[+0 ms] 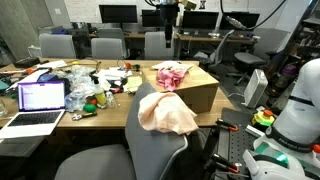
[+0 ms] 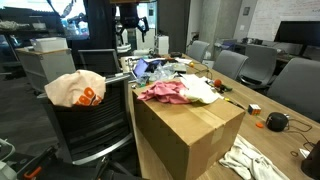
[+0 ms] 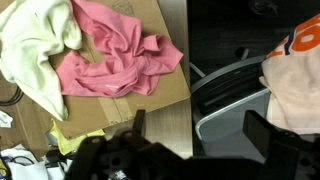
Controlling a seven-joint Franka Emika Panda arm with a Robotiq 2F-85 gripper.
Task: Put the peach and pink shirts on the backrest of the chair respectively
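The cardboard box [image 3: 150, 100] on the counter [image 1: 95, 115] is taped shut. The pink shirt [image 3: 115, 55] lies crumpled on its lid, touching 1 cream cloth [image 3: 35, 45]. The peach shirt [image 1: 165, 113] drapes the chair backrest [image 1: 150, 150] just beside the box's near edge, with a dark gap between them. The hand [image 3: 200, 140] hovers above, released and empty.

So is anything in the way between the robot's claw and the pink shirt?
Nothing visible. The pink shirt lies on top of the box with the open gripper above; a pale yellow cloth only overlaps one edge.
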